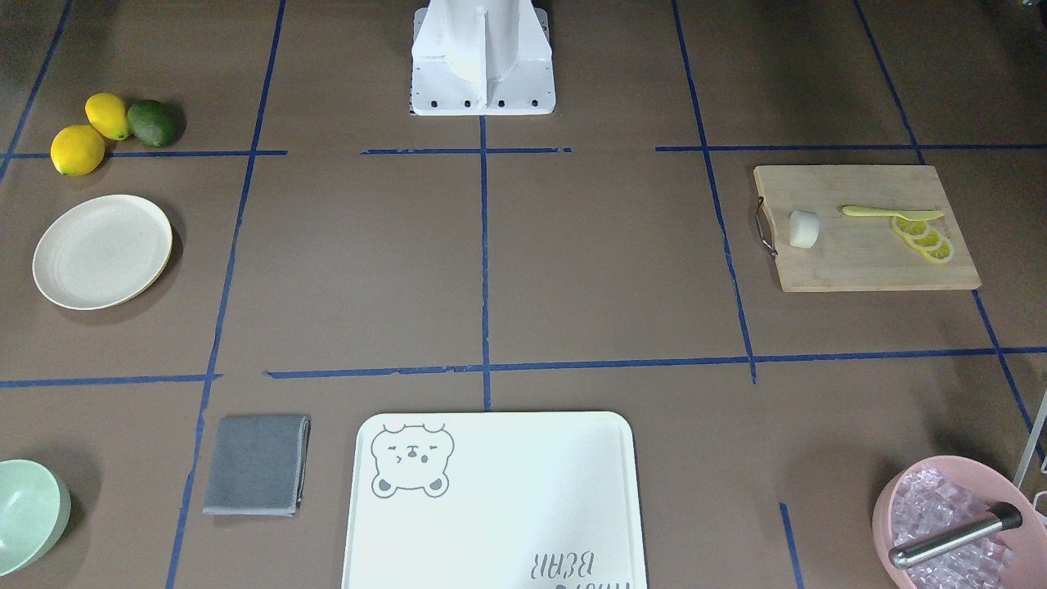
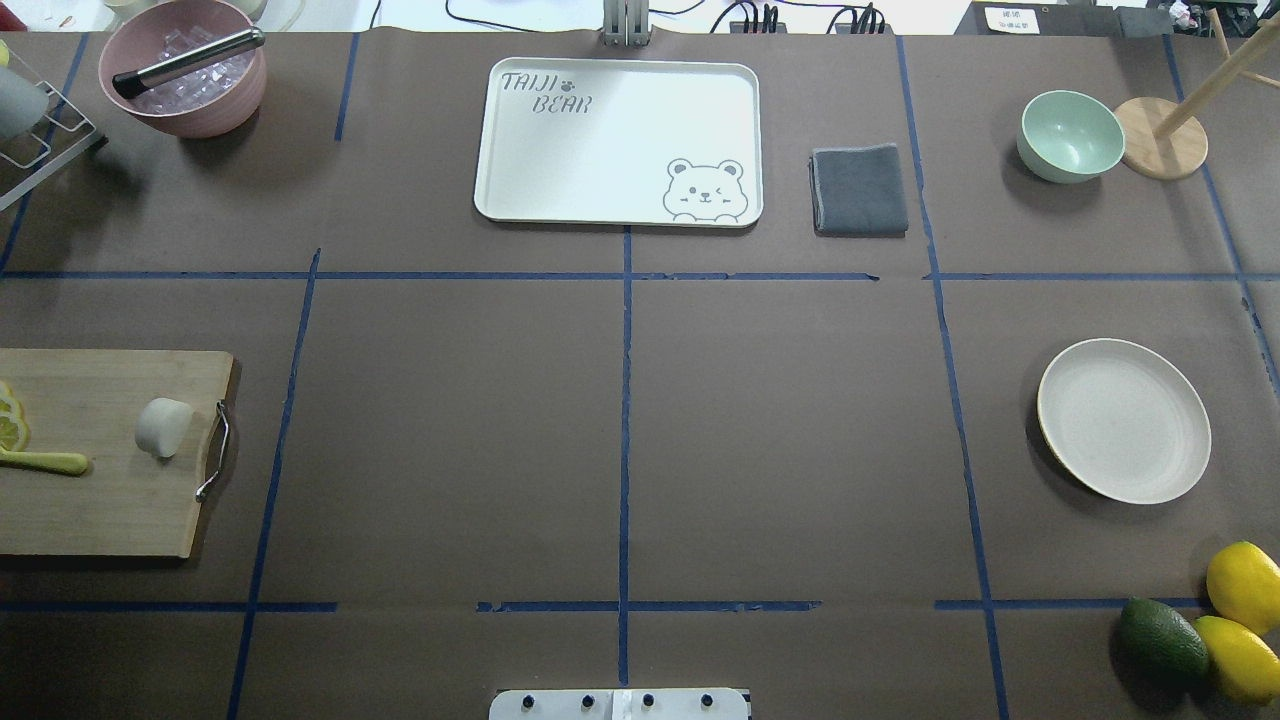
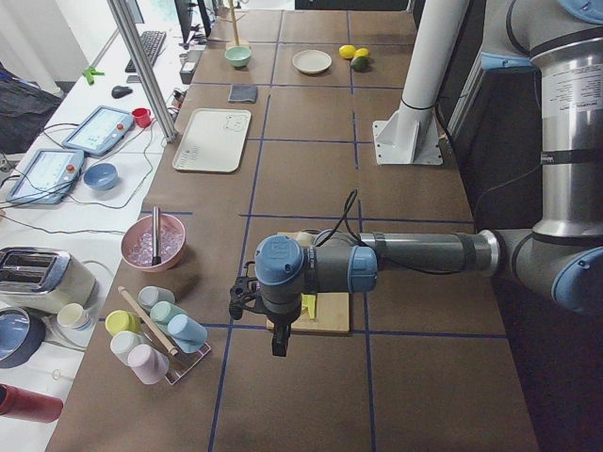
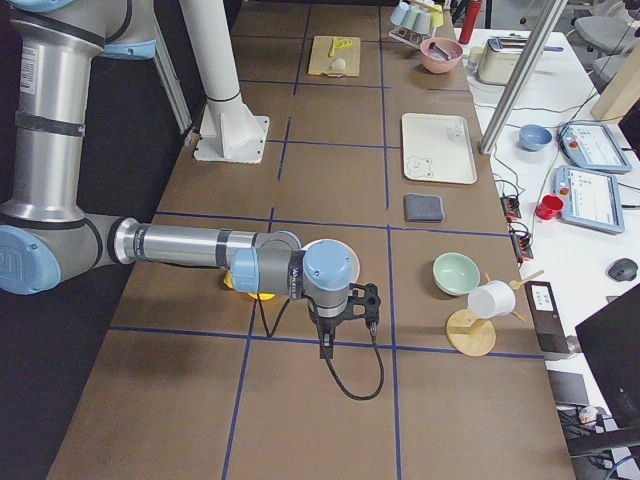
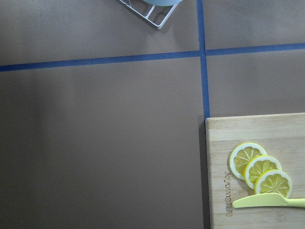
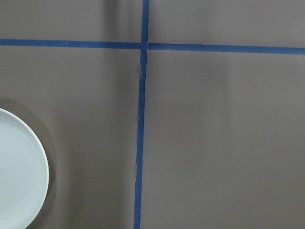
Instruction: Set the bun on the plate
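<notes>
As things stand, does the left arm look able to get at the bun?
Probably yes. The bun sits uncovered on the cutting board, apart from the knife and the lemon slices. The left arm hangs above that board.

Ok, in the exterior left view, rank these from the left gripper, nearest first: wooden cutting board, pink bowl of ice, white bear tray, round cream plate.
1. Wooden cutting board, right by the left gripper, at the near end.
2. Pink bowl of ice, toward the operators' edge.
3. White bear tray, mid-table.
4. Round cream plate, far end.
</notes>
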